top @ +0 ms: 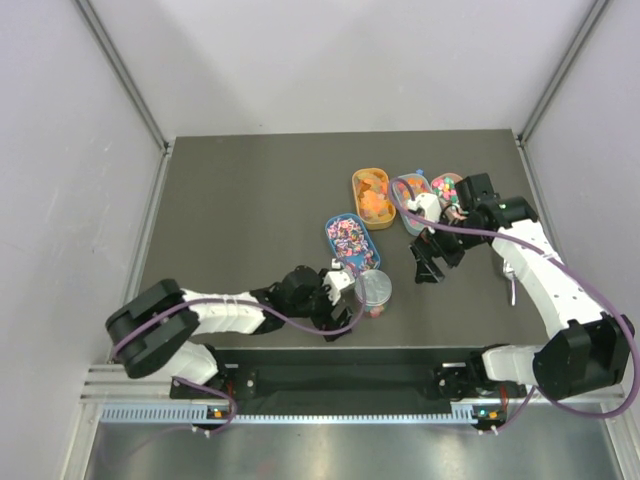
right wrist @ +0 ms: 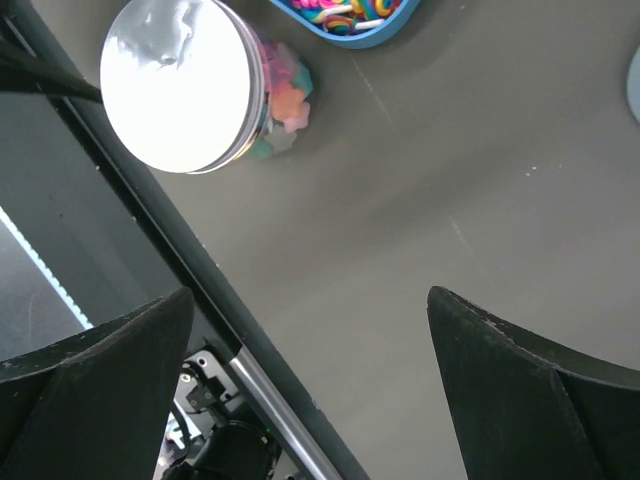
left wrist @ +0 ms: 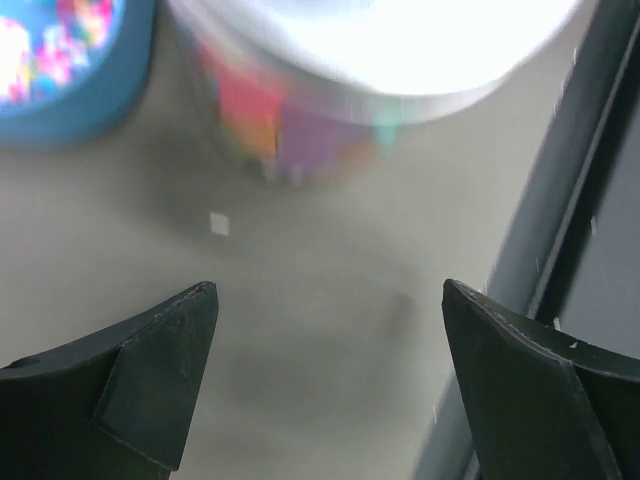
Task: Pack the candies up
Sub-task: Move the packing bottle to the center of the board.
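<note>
- My left gripper (top: 343,297) has its jaws wide apart with nothing between them. The right gripper (top: 428,266) is spread and empty too.
- The candies (top: 350,234) fill the oval trays at far centre. The sprinkle ones are in the blue tray (top: 329,224), the gummies are in the orange tray (top: 356,180), and there are two more trays to the right.
- More candies show inside the clear jar (top: 373,288) under its lid (right wrist: 175,85), at the near table edge.
- The jar lies straight ahead of the left gripper's tips, just beyond them.
- The blue tray sits just behind the jar, its long axis running far-left to near-right.
- The left arm is nearer, and the right hovers apart on the jar's right.
- My guess is that the left arm takes the jar.
</note>
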`<state>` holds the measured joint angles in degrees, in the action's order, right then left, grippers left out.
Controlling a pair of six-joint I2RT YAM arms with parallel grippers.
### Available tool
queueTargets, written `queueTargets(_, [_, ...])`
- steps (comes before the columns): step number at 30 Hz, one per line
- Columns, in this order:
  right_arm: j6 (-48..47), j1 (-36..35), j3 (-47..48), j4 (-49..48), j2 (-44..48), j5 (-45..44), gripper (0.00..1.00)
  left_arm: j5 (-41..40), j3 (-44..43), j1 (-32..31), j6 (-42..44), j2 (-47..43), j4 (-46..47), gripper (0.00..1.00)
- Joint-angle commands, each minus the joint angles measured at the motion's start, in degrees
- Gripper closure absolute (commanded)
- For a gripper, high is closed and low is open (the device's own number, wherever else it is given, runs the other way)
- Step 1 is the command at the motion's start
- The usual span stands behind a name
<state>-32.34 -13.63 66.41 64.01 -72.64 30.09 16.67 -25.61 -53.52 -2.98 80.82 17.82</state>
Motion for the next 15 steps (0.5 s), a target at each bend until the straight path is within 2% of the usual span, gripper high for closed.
queueTargets(1, [0.1, 1.4, 1.7, -2.2, 0.1, 2.3, 0.00, -3.0, -1.8, -0.6, -2.5, 7.9, 6.5, 0.02])
queueTargets(5, [-0.2, 1.6, 0.2, -2.1, 1.4, 2.3, 0.00, -2.4, -5.7, -1.1, -3.4, 18.5, 8.4, 0.02])
queueTargets(11, [-3.6, 1.7, -2.4, -0.7, 2.0, 2.4, 0.00, -3.2, -3.7, -4.0, -4.8, 23.1, 14.2, 0.02])
queueTargets(15, [-6.6, 1.6, -2.9, -0.3, 0.0, 2.5, 0.00, -7.3, -5.8, -5.5, -4.2, 27.0, 13.2, 0.02])
